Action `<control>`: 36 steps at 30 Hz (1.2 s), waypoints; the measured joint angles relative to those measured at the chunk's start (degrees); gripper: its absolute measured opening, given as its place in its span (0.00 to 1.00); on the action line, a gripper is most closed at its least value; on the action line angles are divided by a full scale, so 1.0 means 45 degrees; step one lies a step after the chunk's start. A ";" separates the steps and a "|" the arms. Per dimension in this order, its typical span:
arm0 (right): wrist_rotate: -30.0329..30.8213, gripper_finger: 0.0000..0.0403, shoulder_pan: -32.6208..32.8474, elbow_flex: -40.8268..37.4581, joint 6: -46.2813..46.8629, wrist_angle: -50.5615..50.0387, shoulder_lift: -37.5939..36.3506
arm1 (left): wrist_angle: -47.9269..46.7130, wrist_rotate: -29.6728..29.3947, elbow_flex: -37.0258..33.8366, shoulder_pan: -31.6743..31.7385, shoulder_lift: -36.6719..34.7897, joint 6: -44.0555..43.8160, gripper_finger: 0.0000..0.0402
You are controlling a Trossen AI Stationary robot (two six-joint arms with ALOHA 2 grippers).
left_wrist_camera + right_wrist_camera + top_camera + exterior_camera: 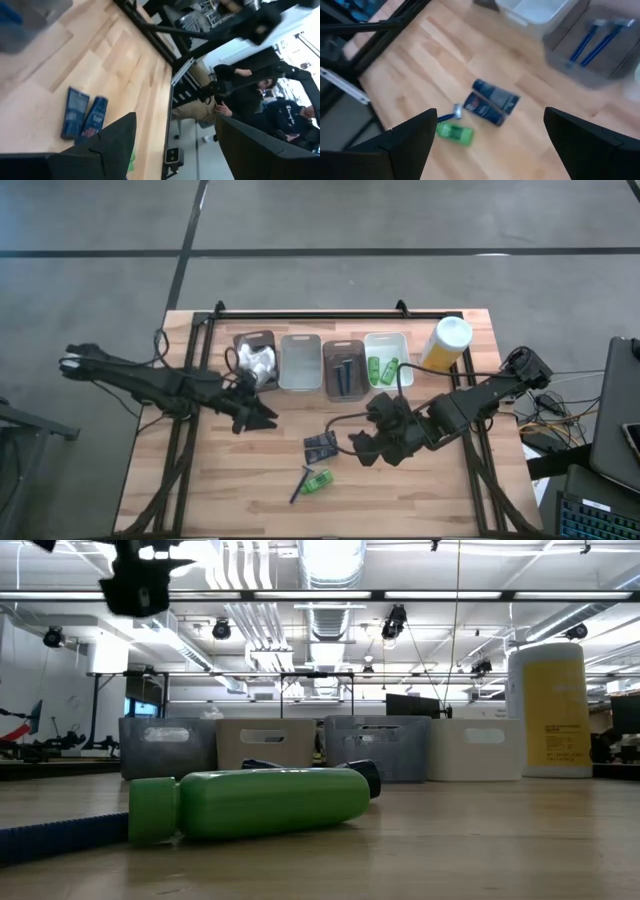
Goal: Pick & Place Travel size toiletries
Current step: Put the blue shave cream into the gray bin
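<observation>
- Loose on the table: two dark tubes (320, 445) side by side, green bottle (318, 481) touching blue razor (300, 483)
- Right gripper (362, 447) wide open, empty, just beside the tubes, long axes roughly across its jaws
- Left gripper (262, 416) open, empty, farther off

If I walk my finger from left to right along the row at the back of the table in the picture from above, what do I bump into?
Dark bin with white puffy bundles → clear empty bin → dark bin with razors → clear bin with green mini bottles → tall yellow canister.
</observation>
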 joint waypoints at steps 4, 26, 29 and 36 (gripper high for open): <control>-0.0363 0.90 0.0317 0.0002 0.0004 0.0580 0.0087 | 0.1454 -0.0200 -0.1195 -0.0538 0.0300 -0.0223 0.68; -0.0540 0.90 0.1423 -0.0092 0.0488 0.1468 0.0131 | 0.3909 -0.0956 -0.2395 -0.1702 0.1396 -0.0908 0.68; -0.0540 0.90 0.1423 -0.0092 0.0749 0.1468 0.0131 | 0.3914 -0.0961 -0.2392 -0.1696 0.1376 -0.0925 0.68; -0.0540 0.90 0.1423 -0.0092 0.2583 0.1487 0.0131 | 0.4087 -0.0965 -0.2334 -0.1668 0.1352 -0.0708 0.68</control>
